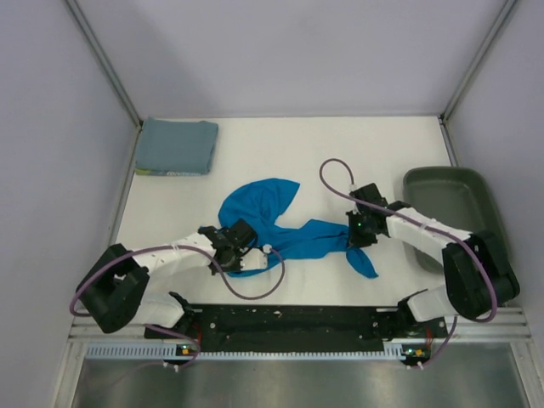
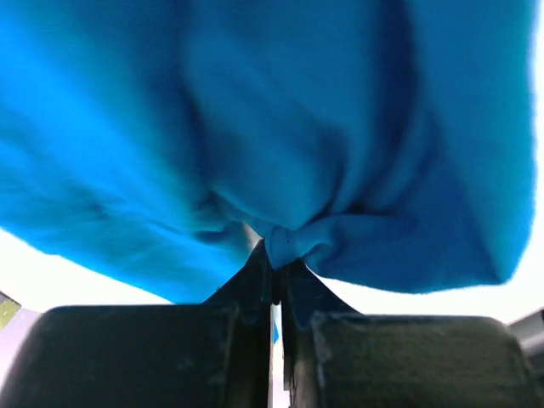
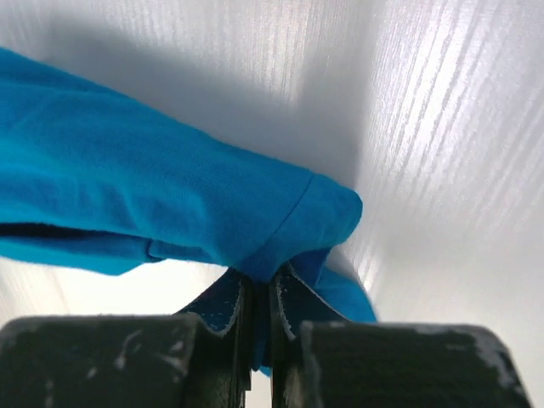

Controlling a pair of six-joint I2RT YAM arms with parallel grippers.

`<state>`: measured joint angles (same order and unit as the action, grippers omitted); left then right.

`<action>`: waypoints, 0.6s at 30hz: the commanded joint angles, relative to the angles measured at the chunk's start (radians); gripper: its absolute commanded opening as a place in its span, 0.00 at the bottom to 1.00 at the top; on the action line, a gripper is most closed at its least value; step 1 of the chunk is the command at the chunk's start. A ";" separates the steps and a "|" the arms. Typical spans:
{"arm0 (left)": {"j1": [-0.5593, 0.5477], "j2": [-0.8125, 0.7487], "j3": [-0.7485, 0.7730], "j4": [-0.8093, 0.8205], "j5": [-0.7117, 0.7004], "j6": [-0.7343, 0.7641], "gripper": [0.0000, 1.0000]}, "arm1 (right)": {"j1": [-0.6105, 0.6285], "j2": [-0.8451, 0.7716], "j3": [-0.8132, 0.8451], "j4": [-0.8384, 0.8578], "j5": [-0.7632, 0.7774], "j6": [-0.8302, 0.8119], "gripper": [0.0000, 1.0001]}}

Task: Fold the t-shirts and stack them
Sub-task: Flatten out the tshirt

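We see the cobalt blue t-shirt (image 1: 265,204) lying crumpled at the middle of the white desk (image 1: 340,144), drawn out between the two arms. The left gripper (image 2: 274,265) is clamped on a bunched fold at the shirt's near-left edge. The right gripper (image 3: 259,285) pinches a hemmed edge at its right end (the stitched hem shows plainly in the wrist view). The grey-blue t-shirt (image 1: 176,146) rests square-folded in the far-left corner, well apart. A dark green tray (image 1: 446,204) sits at the desk's right edge.

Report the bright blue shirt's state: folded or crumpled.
Crumpled, not folded. The bright blue shirt lies bunched and twisted, pinched on either side by the left gripper and the right gripper.
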<state>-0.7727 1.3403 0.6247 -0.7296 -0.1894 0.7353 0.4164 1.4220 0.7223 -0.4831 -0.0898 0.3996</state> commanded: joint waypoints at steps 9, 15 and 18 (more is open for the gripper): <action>0.158 -0.326 0.490 -0.080 -0.064 0.027 0.00 | -0.051 -0.420 0.466 -0.299 0.142 -0.151 0.00; 0.158 -0.348 0.857 -0.313 -0.064 -0.008 0.00 | -0.050 -0.569 0.692 -0.428 0.115 -0.200 0.00; 0.156 -0.343 1.039 -0.369 -0.084 -0.031 0.00 | -0.051 -0.621 0.817 -0.466 0.061 -0.209 0.00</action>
<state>-0.6174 1.0016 1.4807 -0.9527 -0.2493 0.7338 0.3748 0.8600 1.3865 -0.8501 0.0174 0.2321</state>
